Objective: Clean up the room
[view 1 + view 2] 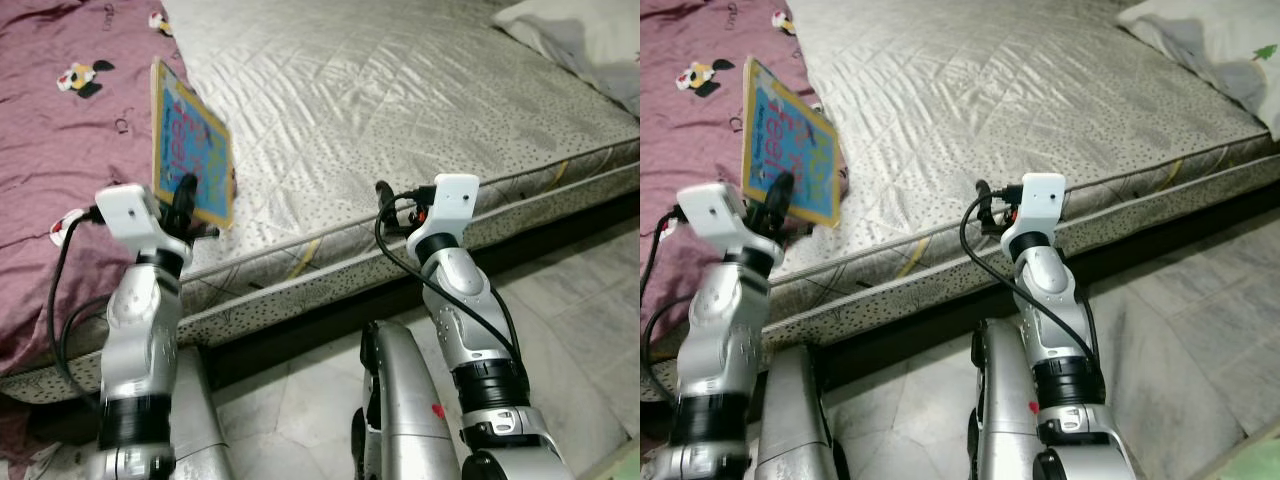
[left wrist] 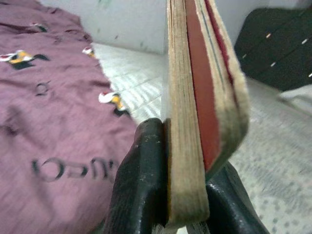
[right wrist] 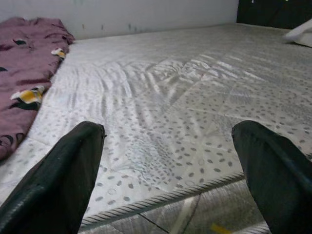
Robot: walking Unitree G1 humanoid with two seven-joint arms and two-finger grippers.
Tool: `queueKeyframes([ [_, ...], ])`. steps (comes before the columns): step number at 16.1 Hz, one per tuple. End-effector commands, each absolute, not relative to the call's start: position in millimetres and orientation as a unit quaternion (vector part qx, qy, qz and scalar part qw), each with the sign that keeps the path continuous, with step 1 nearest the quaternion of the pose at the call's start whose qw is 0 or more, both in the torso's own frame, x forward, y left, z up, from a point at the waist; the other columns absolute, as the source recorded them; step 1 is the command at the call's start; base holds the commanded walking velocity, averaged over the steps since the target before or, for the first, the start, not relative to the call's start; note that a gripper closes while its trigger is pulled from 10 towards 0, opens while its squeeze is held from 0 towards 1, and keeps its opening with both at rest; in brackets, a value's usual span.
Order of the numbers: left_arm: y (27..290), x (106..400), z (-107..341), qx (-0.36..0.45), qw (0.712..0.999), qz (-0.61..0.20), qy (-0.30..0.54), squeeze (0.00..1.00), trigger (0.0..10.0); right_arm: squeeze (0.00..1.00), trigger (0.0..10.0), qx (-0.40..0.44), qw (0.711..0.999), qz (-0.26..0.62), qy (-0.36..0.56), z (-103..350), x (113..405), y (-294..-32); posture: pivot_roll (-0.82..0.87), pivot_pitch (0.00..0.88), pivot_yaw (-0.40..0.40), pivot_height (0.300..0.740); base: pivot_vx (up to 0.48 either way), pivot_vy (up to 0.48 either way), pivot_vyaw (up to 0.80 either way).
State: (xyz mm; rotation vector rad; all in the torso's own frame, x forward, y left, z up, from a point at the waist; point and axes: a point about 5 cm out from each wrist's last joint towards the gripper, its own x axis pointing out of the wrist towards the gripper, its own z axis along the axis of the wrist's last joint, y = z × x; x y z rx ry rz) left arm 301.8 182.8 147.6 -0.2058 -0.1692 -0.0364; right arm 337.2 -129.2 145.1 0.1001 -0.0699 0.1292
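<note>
My left gripper (image 1: 186, 192) is shut on a thin book (image 1: 190, 140) with a blue and yellow cover. It holds the book upright by its lower edge, above the near edge of the mattress (image 1: 400, 90), beside the purple blanket (image 1: 70, 150). In the left wrist view the book's page edges and red inner cover (image 2: 200, 112) stand clamped between the two black fingers (image 2: 139, 180). My right gripper (image 3: 168, 170) is open at the mattress's near edge, with nothing between its fingers (image 3: 58, 180).
A purple blanket with cartoon prints covers the left part of the bed. A white pillow (image 1: 585, 35) lies at the far right corner. Pale tiled floor (image 1: 570, 300) runs along the bed's near side, by my legs.
</note>
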Motion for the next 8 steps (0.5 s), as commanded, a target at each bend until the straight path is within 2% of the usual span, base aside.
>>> queueKeyframes([
  [1,179.4,300.1,158.2,-0.085,0.991,-0.017,-0.101,0.00,10.0,0.00,10.0,0.056,0.996,0.065,-0.034,141.8,337.6,-130.2,-0.04,0.000,-0.016,0.482,0.000,0.000,0.00],
  [8,176.5,295.1,151.1,-0.025,0.996,-0.016,-0.086,0.00,10.0,0.00,10.0,0.061,0.995,0.061,-0.043,142.7,339.5,-132.0,-0.05,0.000,-0.003,0.565,0.000,0.000,0.00],
])
